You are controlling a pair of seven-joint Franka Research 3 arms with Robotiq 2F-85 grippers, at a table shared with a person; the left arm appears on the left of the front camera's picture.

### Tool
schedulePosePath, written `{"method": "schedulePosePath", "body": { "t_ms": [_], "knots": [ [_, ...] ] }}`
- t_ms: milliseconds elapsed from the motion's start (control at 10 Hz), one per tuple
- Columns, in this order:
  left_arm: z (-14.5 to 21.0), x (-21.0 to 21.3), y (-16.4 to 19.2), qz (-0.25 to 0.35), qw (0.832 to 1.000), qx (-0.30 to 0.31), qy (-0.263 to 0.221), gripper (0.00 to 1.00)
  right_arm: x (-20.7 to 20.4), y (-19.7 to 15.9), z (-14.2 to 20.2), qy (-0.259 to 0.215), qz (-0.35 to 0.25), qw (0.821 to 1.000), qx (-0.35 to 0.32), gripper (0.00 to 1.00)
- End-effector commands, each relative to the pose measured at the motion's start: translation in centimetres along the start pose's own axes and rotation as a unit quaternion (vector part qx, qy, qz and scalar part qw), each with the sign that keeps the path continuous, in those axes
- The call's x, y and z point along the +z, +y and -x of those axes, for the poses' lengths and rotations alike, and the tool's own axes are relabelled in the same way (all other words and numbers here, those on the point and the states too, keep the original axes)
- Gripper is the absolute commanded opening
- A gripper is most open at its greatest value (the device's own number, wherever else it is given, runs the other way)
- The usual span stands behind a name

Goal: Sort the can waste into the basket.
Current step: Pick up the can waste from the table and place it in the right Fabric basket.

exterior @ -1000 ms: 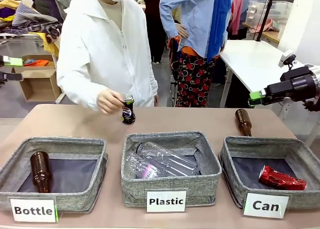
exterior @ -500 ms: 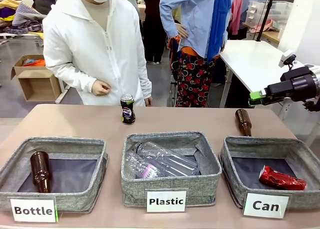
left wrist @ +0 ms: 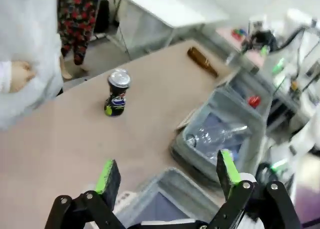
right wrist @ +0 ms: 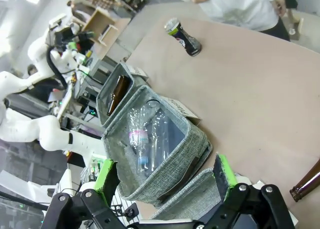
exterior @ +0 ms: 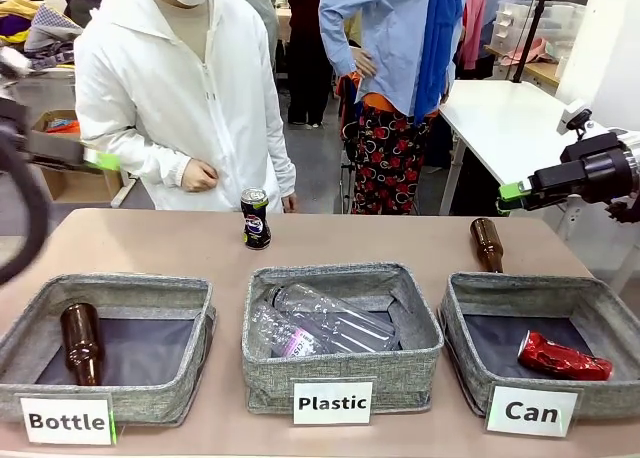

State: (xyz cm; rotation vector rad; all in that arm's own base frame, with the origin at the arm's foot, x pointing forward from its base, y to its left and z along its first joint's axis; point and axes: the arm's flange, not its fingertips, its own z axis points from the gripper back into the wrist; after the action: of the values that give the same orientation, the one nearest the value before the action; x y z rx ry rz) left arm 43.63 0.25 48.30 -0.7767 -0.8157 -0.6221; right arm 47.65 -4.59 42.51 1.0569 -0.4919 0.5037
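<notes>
The black-and-blue can (exterior: 256, 219) stands upright on the far middle of the table, free of any hand; it shows too in the left wrist view (left wrist: 116, 93) and the right wrist view (right wrist: 183, 37). A crushed red can (exterior: 563, 358) lies inside the grey "Can" basket (exterior: 540, 290) at the front right. My left gripper (exterior: 103, 161) hovers blurred above the table's left end, open and empty (left wrist: 167, 169), well short of the upright can. Off the table's right edge, my right gripper (exterior: 512, 192) hangs open and empty (right wrist: 167, 174).
A "Plastic" bin (exterior: 342, 278) with clear bottles sits front centre, a "Bottle" bin (exterior: 110, 283) with a brown bottle (exterior: 82, 343) front left. Another brown bottle (exterior: 487, 244) lies behind the Can basket. The person's hand (exterior: 198, 175) is held back at the far edge.
The person set the black-and-blue can on the table, let go and drew the hand back. My left arm has swung into view at the left. The right arm has not moved.
</notes>
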Motion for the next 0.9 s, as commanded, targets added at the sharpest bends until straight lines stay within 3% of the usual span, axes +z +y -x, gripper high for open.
{"method": "schedulePosePath", "body": {
  "t_ms": [0,200,300,400,500,800],
  "knots": [
    [1.5,-4.6,1.5,-0.053,0.988,-0.148,0.006,1.0,0.2,0.3,-0.1,0.001,0.001,1.0,0.003,1.0],
    [3.0,-8.0,3.1,-0.077,0.962,-0.263,-0.015,1.0,0.2,0.3,-0.1,0.001,0.001,1.0,0.003,1.0],
    [3.5,-8.7,3.6,-0.046,0.965,-0.257,-0.015,1.0,0.2,0.3,-0.1,0.001,0.001,1.0,0.003,1.0],
    [3.5,-8.5,3.6,-0.074,0.968,-0.242,-0.003,1.0,0.2,0.3,-0.1,0.001,0.001,1.0,0.003,1.0],
    [2.5,-8.1,1.9,-0.064,0.966,-0.249,0.03,1.0,0.2,0.3,-0.1,0.001,0.001,1.0,0.003,1.0],
    [2.5,-8.1,1.9,-0.064,0.966,-0.249,0.03,1.0,0.2,0.3,-0.1,0.001,0.001,1.0,0.003,1.0]
  ]
}}
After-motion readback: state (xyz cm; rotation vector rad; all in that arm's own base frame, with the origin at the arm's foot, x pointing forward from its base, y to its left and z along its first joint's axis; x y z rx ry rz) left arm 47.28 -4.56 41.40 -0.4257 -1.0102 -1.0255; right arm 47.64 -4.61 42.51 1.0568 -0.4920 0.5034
